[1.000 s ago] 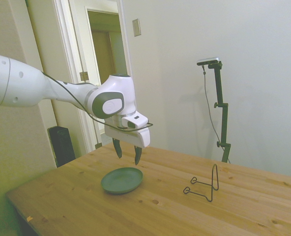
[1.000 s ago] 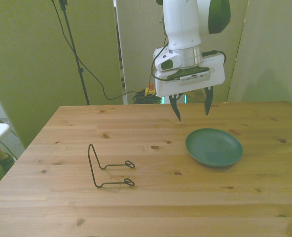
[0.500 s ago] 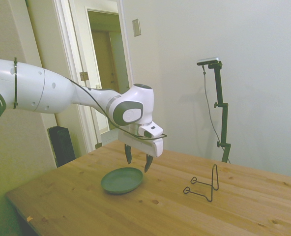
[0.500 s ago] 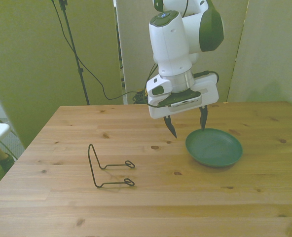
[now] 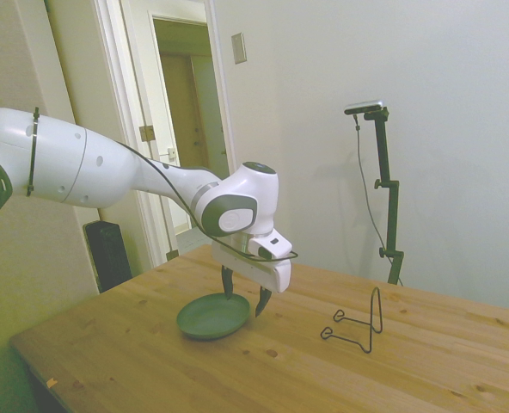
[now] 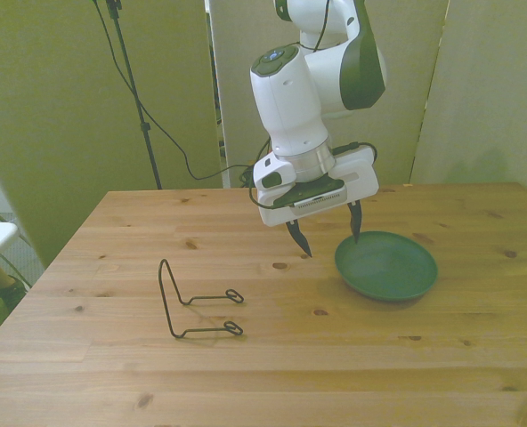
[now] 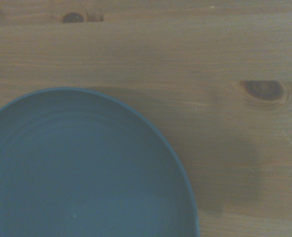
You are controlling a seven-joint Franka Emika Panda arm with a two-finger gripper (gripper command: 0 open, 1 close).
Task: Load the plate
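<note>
Front view gives me the clearest look at my gripper (image 6: 327, 238): its two dark fingers (image 6: 296, 240) are spread wide, with nothing between them. One fingertip hangs over the plate's (image 6: 386, 265) rim on the side toward the front view's left, and the other hangs over bare wood just outside that rim. Neither tip touches the plate or the table (image 6: 263, 356); both are still a little way above the surface. The hand is tilted, not pointing straight down.

From the side view I see the same thing: the gripper (image 5: 244, 297) straddles the plate's (image 5: 211, 317) edge on the side nearer the wire stand, fingers apart and holding nothing.

The plate is round, shallow and a dull grey-green, matte, with a low raised rim. It lies flat on the table, toward the front view's right, and nothing sits in it. My wrist camera shows part of the plate (image 7: 82, 168) close up: a smooth plain inside, a thin rim line curving across the wood, and dark knots in the boards beside it.

The black wire stand (image 6: 192, 302) sits upright well apart from the plate, toward the front view's left, with its two looped feet resting on the table.
</note>
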